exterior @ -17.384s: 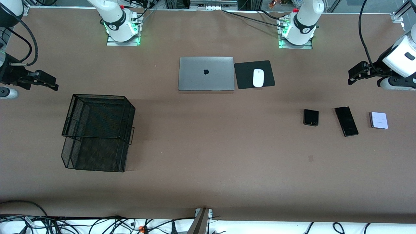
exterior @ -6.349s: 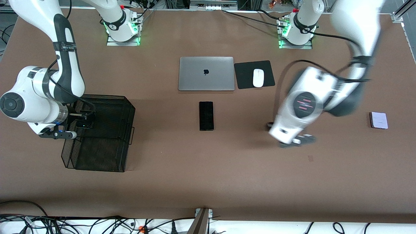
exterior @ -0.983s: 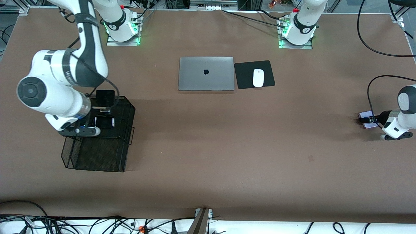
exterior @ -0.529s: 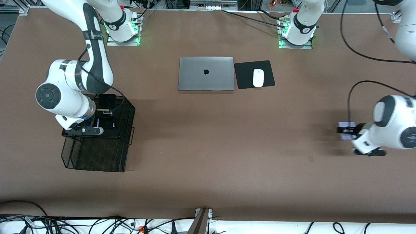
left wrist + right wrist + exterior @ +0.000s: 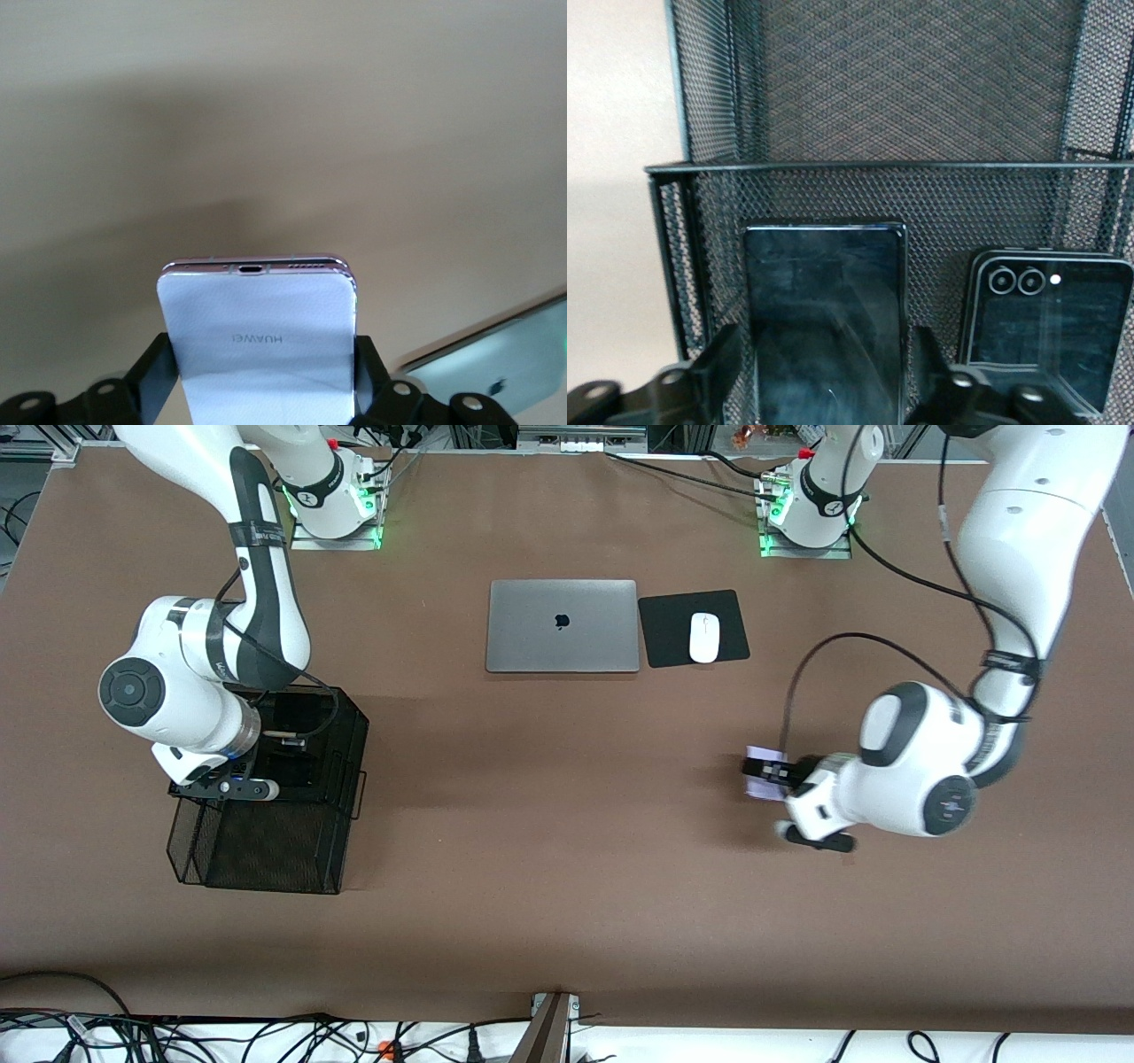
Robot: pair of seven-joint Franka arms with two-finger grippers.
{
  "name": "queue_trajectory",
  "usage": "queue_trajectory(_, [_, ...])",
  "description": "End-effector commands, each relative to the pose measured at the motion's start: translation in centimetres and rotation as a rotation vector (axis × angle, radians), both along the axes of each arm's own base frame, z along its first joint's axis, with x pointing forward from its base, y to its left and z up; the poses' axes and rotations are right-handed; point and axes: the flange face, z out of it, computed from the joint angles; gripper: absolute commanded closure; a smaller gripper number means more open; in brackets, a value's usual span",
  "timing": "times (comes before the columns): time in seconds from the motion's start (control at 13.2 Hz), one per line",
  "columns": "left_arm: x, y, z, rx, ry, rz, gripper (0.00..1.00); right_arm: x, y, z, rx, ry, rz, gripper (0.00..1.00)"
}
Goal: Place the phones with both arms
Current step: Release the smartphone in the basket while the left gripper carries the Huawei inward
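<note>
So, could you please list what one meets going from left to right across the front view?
Right gripper over the mesh basket → silver laptop → mouse pad → white mouse → lavender-white phone → left gripper holding it.

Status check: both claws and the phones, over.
Left claw shut on lavender phone, up over open table. Right claw open over mesh basket, long black phone between its fingers, small black phone beside it. Nothing blocking.

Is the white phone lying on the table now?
No, the left gripper holds the white phone between its fingers, above the table.
</note>
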Motion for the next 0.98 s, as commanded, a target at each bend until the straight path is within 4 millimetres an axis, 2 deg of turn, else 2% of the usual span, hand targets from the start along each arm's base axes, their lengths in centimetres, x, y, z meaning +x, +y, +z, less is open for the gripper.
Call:
queue_trajectory(0.0, [-2.1,-10.7,-0.5,-0.028,-0.067,-0.040,0.53,1.1,0.4,2.0,0.029,-0.033,0.014,0.00])
queue_trajectory(0.15, [-4.6,-17.5,-2.2,-0.014,-0.072,0.053,0.52,1.4,0.8,3.5,0.034,-0.051,0.031,0.00])
queue_trajectory(0.23, [-5.6,-20.2,-3.7,-0.012,-0.093,0.095,0.50,1.6,1.0,4.8,0.039,-0.046,0.036,0.00])
queue_trajectory(0.38, [-7.6,-24.2,-6.3,0.011,-0.141,0.148,0.50,2.1,0.9,8.3,0.046,-0.009,0.034,0.00])
queue_trajectory(0.45, [-8.7,-25.7,-7.9,0.034,-0.159,0.151,0.44,2.2,0.6,9.8,0.039,0.005,0.032,0.00])
queue_trajectory(0.53, [-9.3,-26.5,-8.8,0.054,-0.183,0.148,0.37,2.3,0.7,10.8,0.023,0.014,0.039,0.00])
queue_trajectory(0.6, [-9.5,-26.8,-9.1,0.072,-0.193,0.166,0.06,2.3,0.7,11.5,0.011,0.017,0.046,0.00])
queue_trajectory(0.68, [-9.3,-26.7,-8.3,0.072,-0.198,0.179,0.00,2.4,0.7,12.0,0.003,0.017,0.050,0.00])
queue_trajectory(0.76, [-8.4,-25.8,-7.4,0.073,-0.201,0.199,0.00,2.4,0.4,12.0,-0.001,0.018,0.045,0.00])
queue_trajectory(0.91, [-6.7,-23.0,-3.6,0.112,-0.177,0.211,0.00,2.4,0.5,11.9,0.000,0.020,0.042,0.00])
